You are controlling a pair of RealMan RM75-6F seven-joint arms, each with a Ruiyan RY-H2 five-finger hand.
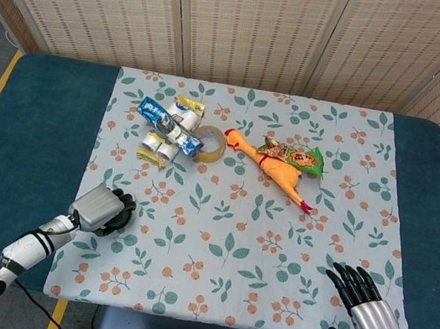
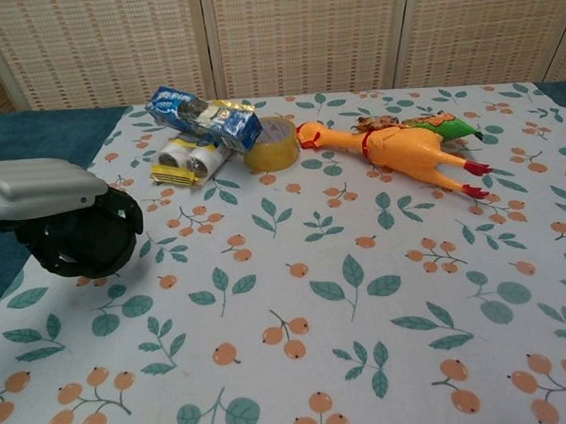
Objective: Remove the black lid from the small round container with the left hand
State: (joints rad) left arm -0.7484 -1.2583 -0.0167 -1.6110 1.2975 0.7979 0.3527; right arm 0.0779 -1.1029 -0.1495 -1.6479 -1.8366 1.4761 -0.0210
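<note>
My left hand [image 1: 103, 210] is low over the cloth's near left edge, its dark fingers curled around a black round thing. That thing [image 2: 80, 247] reads as the small round container with its black lid. The fingers hide the seam between lid and body. In the chest view the left hand [image 2: 63, 216] sits just above or on the cloth. My right hand [image 1: 368, 314] hovers at the near right corner with its fingers spread and nothing in them; it shows only in the head view.
At the far side of the leaf-print cloth [image 1: 256, 248] lie a blue wrapper pack [image 1: 162, 119], small cans [image 2: 193, 160], a tape roll [image 1: 212, 144], a rubber chicken [image 1: 283, 170] and a green packet [image 1: 300, 156]. Blue table [image 1: 39, 124] borders the cloth.
</note>
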